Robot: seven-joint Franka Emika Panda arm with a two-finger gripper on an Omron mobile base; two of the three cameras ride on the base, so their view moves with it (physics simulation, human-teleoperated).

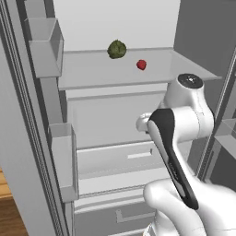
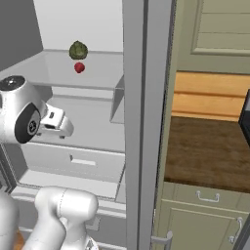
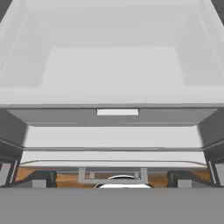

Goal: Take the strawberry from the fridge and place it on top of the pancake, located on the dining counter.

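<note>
On fridge (image 1: 193, 27) shelf, unlabelled strawberry (image 1: 141, 64)

To your right you see pale green cabinet doors (image 2: 205, 215) with small metal handles under a dark wood-grain bench (image 2: 210, 151). Behind it runs a light wooden wall panel (image 2: 210, 95), with a panelled green cupboard (image 2: 219, 29) above. Warm wooden floor (image 1: 9, 216) shows low left.

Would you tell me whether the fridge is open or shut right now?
Open. The fridge shows its pale inner shelves, with the strawberry lying on the upper shelf beside a green ball.
</note>
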